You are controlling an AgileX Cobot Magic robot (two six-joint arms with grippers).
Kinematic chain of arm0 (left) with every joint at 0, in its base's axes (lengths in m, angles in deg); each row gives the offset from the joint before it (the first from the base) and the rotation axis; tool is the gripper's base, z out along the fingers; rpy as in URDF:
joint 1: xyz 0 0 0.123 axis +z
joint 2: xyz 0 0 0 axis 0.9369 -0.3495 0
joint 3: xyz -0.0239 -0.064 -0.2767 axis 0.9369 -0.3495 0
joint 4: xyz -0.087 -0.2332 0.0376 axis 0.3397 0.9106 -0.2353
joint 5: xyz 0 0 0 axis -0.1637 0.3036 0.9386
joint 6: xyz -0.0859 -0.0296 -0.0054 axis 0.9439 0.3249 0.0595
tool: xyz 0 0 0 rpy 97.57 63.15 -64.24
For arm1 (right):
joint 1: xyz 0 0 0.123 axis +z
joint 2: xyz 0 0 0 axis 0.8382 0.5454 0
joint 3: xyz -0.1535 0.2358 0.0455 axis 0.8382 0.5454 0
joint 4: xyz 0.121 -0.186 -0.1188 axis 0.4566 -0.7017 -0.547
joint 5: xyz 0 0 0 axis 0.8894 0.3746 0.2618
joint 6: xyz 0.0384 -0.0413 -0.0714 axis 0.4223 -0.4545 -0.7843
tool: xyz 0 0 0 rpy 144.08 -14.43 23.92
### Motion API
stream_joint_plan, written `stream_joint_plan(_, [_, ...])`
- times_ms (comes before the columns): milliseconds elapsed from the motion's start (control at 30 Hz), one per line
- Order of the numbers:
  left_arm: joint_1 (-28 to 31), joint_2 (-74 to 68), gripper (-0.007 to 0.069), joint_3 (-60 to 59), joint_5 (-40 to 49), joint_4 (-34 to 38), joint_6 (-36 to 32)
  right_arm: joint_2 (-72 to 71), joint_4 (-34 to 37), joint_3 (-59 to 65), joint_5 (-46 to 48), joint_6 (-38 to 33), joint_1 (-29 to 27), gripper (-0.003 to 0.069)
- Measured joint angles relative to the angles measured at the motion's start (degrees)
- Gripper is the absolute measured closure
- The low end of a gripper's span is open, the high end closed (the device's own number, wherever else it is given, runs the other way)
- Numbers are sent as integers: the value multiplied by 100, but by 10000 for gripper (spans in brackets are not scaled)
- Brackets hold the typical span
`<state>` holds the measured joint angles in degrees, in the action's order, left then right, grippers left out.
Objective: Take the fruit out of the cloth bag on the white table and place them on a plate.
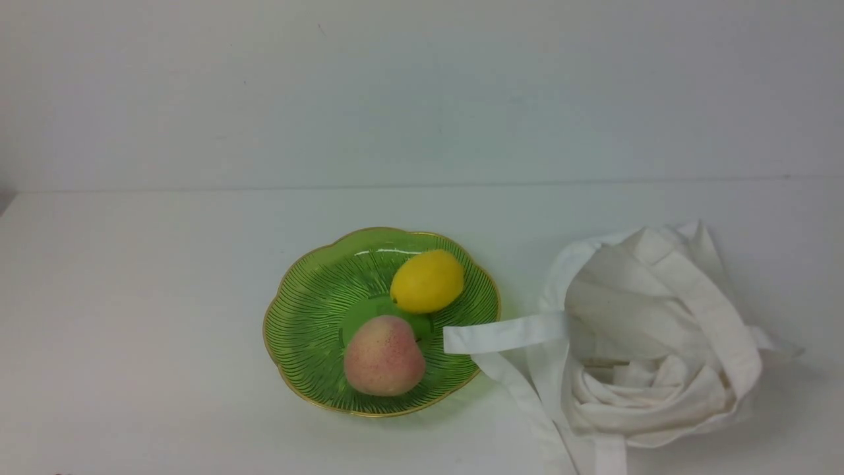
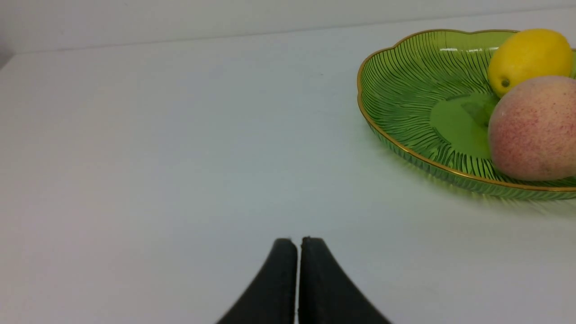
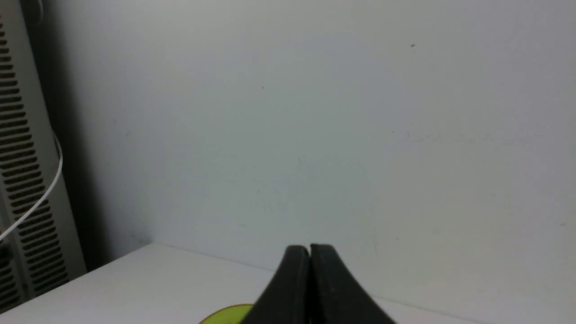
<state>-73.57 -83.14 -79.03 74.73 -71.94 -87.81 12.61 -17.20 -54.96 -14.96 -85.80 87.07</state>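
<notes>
Lemon (image 1: 427, 281) sat in the plate (image 1: 310, 316), on the far-right part of the dish, close to the rim. It was bright yellow, smooth-skinned w/ a soft matte sheen, oval, its long axis tilted. A small dark-centred nub showed at the end facing the plate's ctr. No marks or bruises could be seen on it.

Just in front of it lay the peach-like fruit (image 1: 384, 356), pinkish-red, speckled and rounder. Couldn't tell if the two touched.

Plate was translucent green w/ fine radiating ridges and a scalloped gold rim, resting flat on the white desk (image 1: 132, 330) approx. mid-scene.

Cloth bag (image 1: 659, 343) lay crumpled on the desk to the right of the plate, off-white, collapsed in soft folds. One flat strap (image 1: 504, 334) reached out from it, and the strap's end lay over the plate's right rim, near the peach-like fruit but apart from it. Other straps trailed twd the near edge.

Left tool (image 2: 297, 240) had its two black fingers pressed together w/ only a thin seam btw them and nothing held. Bare desk lay ahead of it, w/ the plate off to one side.

Right tool (image 3: 309, 247) was likewise fully closed and empty, pointing twd the pale wall (image 3: 315, 112). A vented panel (image 3: 22, 180) w/ a white cable (image 3: 40, 198) stood at that view's edge. Neither tool showed in the front view.
</notes>
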Motion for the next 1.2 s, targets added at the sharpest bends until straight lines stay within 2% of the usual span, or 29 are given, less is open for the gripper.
stream_joint_plan(233, [0, 0, 632, 0, 0, 0, 0, -226, -2, 190, 17, -260, -171, 673])
stream_joint_plan(400, [0, 0, 632, 0, 0, 0, 0, -553, -190, 761, 53, -291, -1208, 673])
stream_joint_plan(433, [0, 0, 632, 0, 0, 0, 0, -620, -269, 1068, 73, -291, -1633, 673])
stream_joint_plan(567, [0, 0, 632, 0, 0, 0, 0, -754, -390, 1650, 115, -291, -2252, 673])
stream_joint_plan(600, [0, 0, 632, 0, 0, 0, 0, -884, -396, 1898, 327, -291, -2562, 673])
stream_joint_plan(667, [0, 0, 632, 0, 0, 0, 0, -1055, -418, 1961, 754, -291, -2767, 673])
stream_joint_plan(700, [0, 0, 632, 0, 0, 0, 0, -1339, -463, 1990, 1414, -291, -2923, 673])
stream_joint_plan(1200, [0, 0, 632, 0, 0, 0, 0, -1443, -530, 1972, 1552, -291, -2962, 673])
